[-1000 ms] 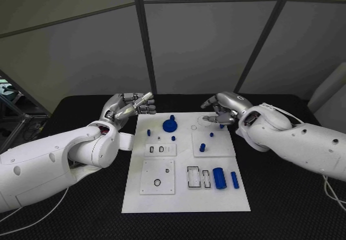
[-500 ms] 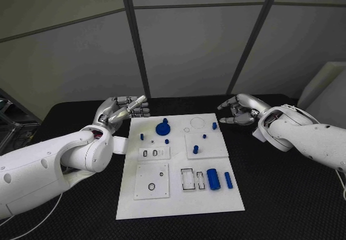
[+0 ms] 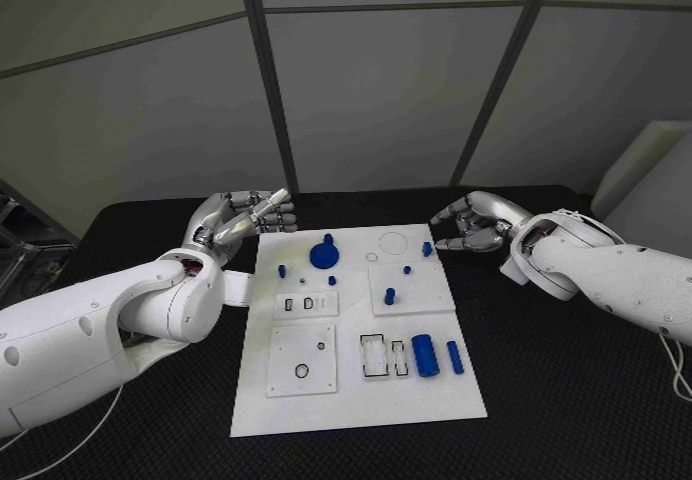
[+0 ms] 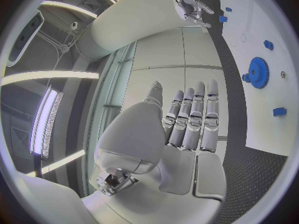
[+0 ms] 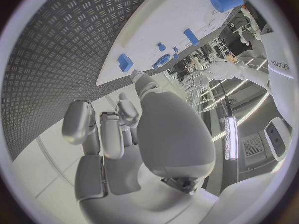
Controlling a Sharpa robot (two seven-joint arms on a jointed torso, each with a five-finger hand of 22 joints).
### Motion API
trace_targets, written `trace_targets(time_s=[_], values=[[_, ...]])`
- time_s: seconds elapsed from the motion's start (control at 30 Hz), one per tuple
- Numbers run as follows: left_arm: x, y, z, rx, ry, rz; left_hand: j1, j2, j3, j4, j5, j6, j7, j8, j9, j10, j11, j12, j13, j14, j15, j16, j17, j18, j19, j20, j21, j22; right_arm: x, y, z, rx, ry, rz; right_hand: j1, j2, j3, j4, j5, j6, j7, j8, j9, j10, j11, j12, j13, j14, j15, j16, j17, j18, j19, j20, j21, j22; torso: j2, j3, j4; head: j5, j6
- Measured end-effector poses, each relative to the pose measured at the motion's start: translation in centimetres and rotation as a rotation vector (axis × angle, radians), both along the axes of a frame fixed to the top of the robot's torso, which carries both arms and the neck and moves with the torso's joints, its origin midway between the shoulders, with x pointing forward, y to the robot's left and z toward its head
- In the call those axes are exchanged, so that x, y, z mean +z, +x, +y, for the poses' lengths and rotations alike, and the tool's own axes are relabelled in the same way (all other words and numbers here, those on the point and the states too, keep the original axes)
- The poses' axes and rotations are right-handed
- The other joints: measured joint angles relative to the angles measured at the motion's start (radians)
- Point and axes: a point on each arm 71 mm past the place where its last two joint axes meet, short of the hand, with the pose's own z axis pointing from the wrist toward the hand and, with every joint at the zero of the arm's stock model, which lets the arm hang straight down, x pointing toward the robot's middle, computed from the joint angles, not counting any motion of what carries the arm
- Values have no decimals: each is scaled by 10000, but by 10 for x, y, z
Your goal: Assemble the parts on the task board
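At far right of the board (image 3: 361, 330), right hand (image 3: 473, 223) hovering with fingers apart, holding nothing, probably lined up on the small blue part (image 3: 427, 249) nearby. Far left, left hand (image 3: 238, 218) likewise spread, clear of the gear (image 3: 325, 255).

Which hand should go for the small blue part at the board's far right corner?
Right, probably. The right hand hovers empty just beside that small blue part; the left hand is across the task board.
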Motion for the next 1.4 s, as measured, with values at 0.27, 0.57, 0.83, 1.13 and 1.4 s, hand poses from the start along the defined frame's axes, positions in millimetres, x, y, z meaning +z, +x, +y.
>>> trace_targets(time_s=[0.27, 0.57, 0.83, 1.13, 1.4], values=[[0, 0, 0, -9, -4, 0, 0, 0, 0, 0, 0, 0, 0, 0, 0, 0, 0, 0, 0, 0, 0, 0, 10, 1, 0, 0, 0, 1, -11, 1, 8, 167, -135, 413, 51, 52, -87, 31, 0, 57, 56, 0, 26, 1, 0, 0, 32, 0, 0, 0, 0, 0, 0, 0, 0, 8, 0, -5, 12, -11, -49], [0, 0, 0, 0, -1, 2, 0, 0, 0, 0, 0, 0, 0, 1, 0, 0, 0, 0, 0, 0, 0, 0, 10, 1, 0, 0, 0, 1, -16, 3, 13, 239, -304, 616, 91, 95, -143, 32, 0, 258, 79, 94, 65, 7, 6, 48, 80, 0, 0, 0, -1, 0, 1, 1, 0, 31, 0, -1, 11, 30, -97], [0, 0, 0, -1, -2, 3, 0, 0, 0, 0, 0, 0, 0, -33, 0, 0, 0, 0, 0, 0, 0, -34, 9, 1, 0, 0, 0, -2, -18, 4, 16, 266, -461, 702, 12, 252, -168, 57, 0, 703, 165, 316, 137, 76, 73, 138, 163, 0, 0, 0, -1, 0, 1, 1, 0, 97, 0, 1, 9, 35, -125], [0, 1, 0, 6, 0, 6, 0, 0, 0, 0, 0, 0, 0, -39, 0, 0, 0, 0, 0, 0, 0, -38, 8, 1, 0, 0, 0, -6, -20, 5, 15, 191, -614, 768, -20, 386, -168, 57, 0, 1128, 124, 531, 184, 112, 110, 226, 266, 0, 0, 0, -2, 0, 1, 1, 1, 179, 0, 6, 9, 49, -150], [0, 1, 0, 12, 3, 10, 0, 0, 0, 0, 0, 0, 0, -39, 0, 0, 0, -6, 0, 0, 0, -38, 10, 1, 0, 0, 0, -6, -21, 6, 17, 185, -689, 800, 11, 437, -168, 56, 40, 1165, 90, 531, 186, 112, 109, 252, 283, 0, 0, 37, -2, 0, 39, 38, 0, 199, -1, 10, 10, 87, -170]])
